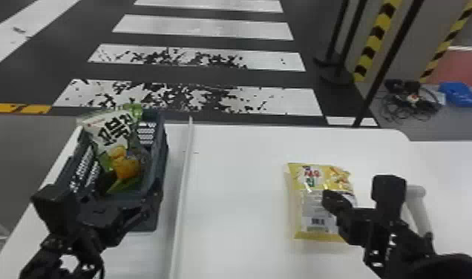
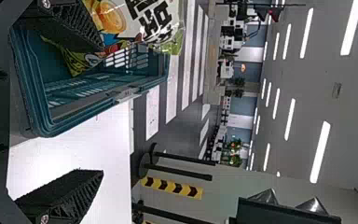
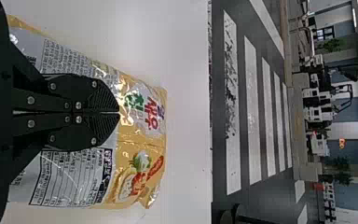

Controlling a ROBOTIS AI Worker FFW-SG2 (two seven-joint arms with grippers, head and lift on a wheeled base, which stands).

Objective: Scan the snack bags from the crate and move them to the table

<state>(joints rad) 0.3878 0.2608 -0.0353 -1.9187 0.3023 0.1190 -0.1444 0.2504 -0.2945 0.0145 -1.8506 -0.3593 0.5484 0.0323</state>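
Observation:
A green-and-white snack bag [image 1: 114,130] leans up out of the dark crate [image 1: 164,156] at the left. My left gripper [image 1: 105,202] is at the crate's near end. In the left wrist view that gripper [image 2: 103,110] stands open, one finger in front of the bag [image 2: 156,21] and the other over the table beside the crate [image 2: 56,128]. A yellow snack bag [image 1: 302,202] lies flat on the table, with my right gripper [image 1: 361,198] at its right edge. The right wrist view has this gripper [image 3: 119,112] shut in front of the yellow bag [image 3: 140,135]; contact cannot be told.
A thin white raised strip [image 1: 183,174] runs along the white table [image 1: 235,200] between crate and yellow bag. Beside the right arm stands a white handle-like object [image 1: 420,207]. Beyond the table are black posts [image 1: 337,40] on the floor.

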